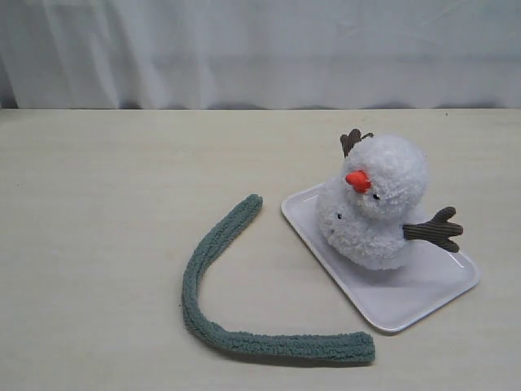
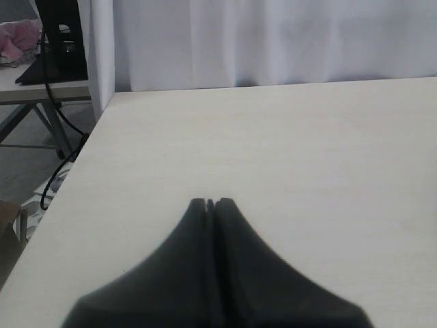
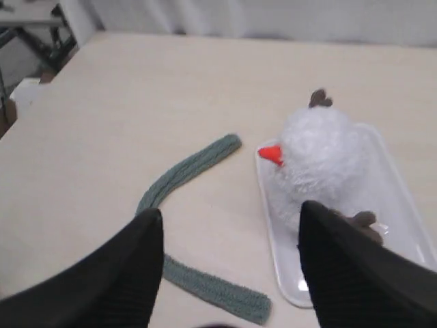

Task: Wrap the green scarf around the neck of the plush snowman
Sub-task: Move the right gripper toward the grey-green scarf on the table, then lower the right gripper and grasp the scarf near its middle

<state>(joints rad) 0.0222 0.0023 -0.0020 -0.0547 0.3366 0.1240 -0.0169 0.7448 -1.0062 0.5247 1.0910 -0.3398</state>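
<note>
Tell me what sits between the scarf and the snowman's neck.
Nothing visible blocks it. Only bare table and the low tray rim lie between the scarf and the snowman; its neck is uncovered.

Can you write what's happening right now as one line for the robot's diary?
scarf: curved on table, beside tray | snowman: on tray, no scarf on it | left gripper: shut, empty | right gripper: open, empty

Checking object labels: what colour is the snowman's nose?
The nose is orange-red, and the exterior view shows it best.
</note>
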